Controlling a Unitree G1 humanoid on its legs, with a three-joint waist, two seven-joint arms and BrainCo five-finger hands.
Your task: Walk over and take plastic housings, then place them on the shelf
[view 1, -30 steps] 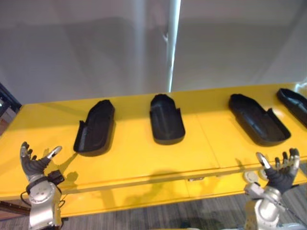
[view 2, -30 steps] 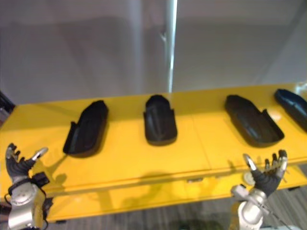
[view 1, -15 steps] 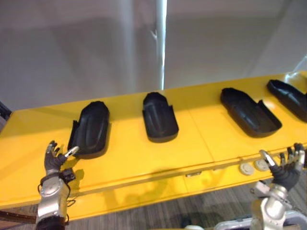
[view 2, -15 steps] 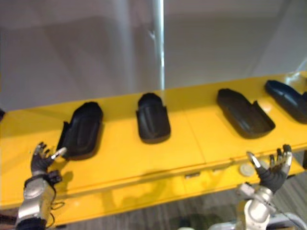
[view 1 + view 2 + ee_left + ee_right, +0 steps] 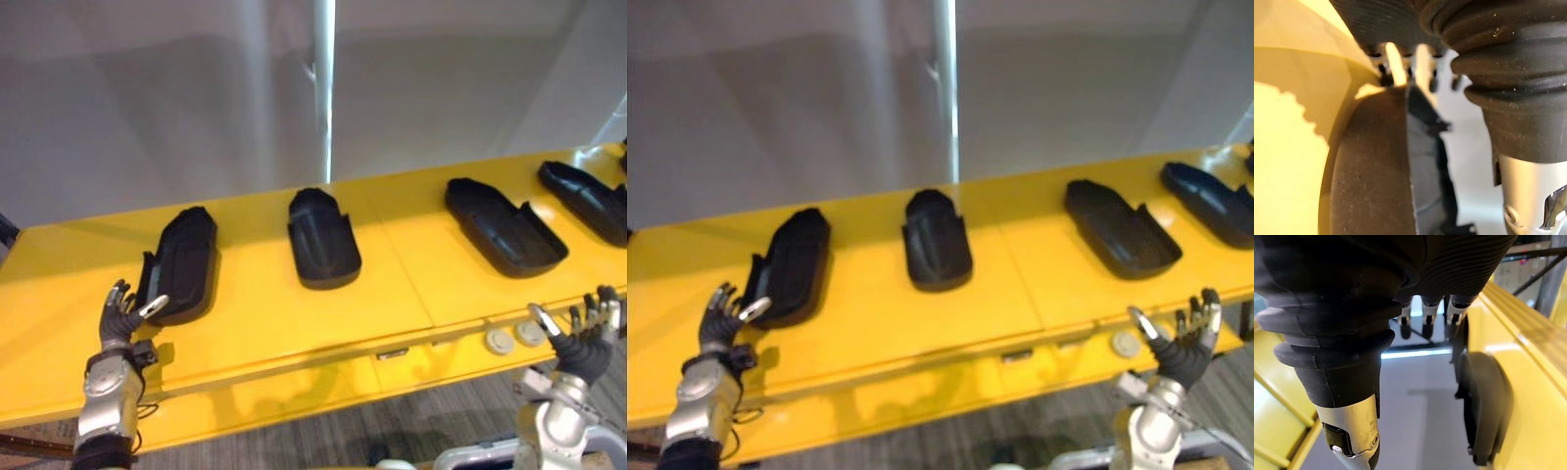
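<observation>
The left housing is a long, dull black plastic shell, round at the far end and hollow like a little boat, open side up. It is one of four like it, lying well apart in a row on the smooth yellow counter. After it come the second housing, the third housing and the fourth housing, which is far off at the right.

The left hand is raised just at the near end of the left housing. Its fingers are spread and hold nothing. The thumb may touch the shell's edge, but it is hard to tell.

The right hand is up by the counter's front edge, with its fingers spread wide and nothing in them. Two round grey discs sit on that edge just beside it.

Behind the counter is a plain grey wall with one bright strip running up it. Below is grey carpet.
</observation>
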